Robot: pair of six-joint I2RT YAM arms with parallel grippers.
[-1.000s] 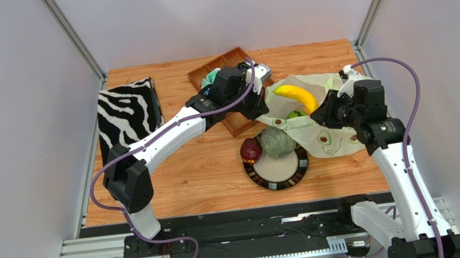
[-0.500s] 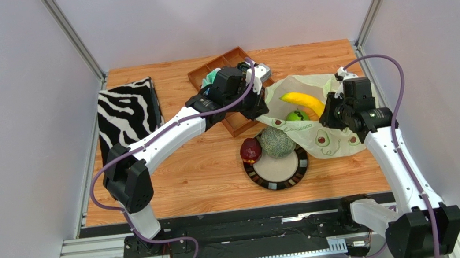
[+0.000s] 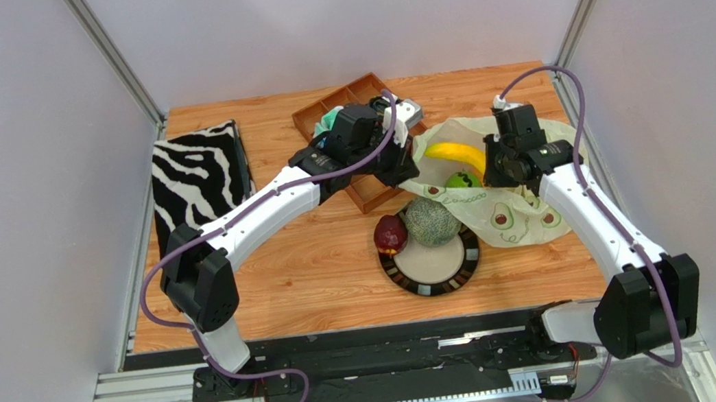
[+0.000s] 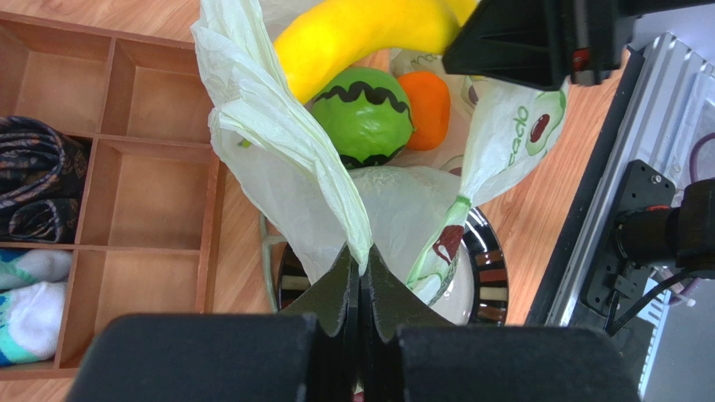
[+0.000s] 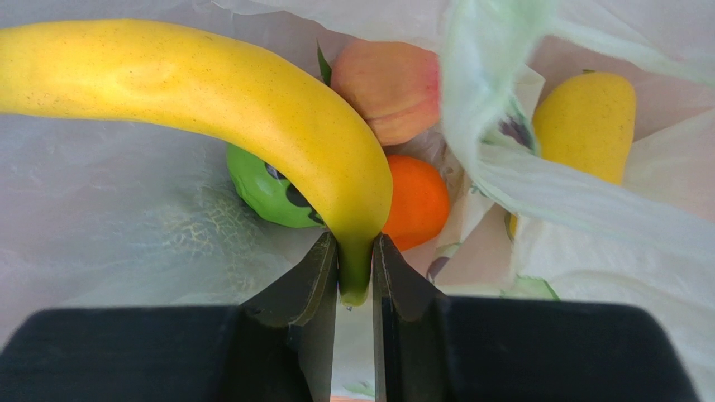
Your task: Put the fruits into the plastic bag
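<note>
Pale green crinkled film fills both wrist views: the plastic bag (image 3: 518, 219) lies at the right of the table. Its mouth is held up by the left gripper (image 4: 361, 261), whose fingers are clamped flat on a fold of the rim. The right gripper (image 5: 354, 255) pinches the banana (image 5: 210, 92) by its tip, holding it over the opening. Only the right wrist view shows the peach (image 5: 390, 79) and the yellow oblong fruit (image 5: 587, 126) among the bag's folds. The orange (image 5: 415, 201) and the small striped green ball (image 4: 365, 117) appear in both wrist views, side by side under the banana. Only the top view shows the dark red apple (image 3: 389, 233), next to the melon (image 3: 433, 220) on a dark-rimmed plate (image 3: 434, 276), outside the bag and just beside it, with a zebra-striped box (image 3: 195, 176) at the far left. The left wrist view shows cloth rolls (image 4: 33, 184) in a wooden tray (image 4: 159, 180).
</note>
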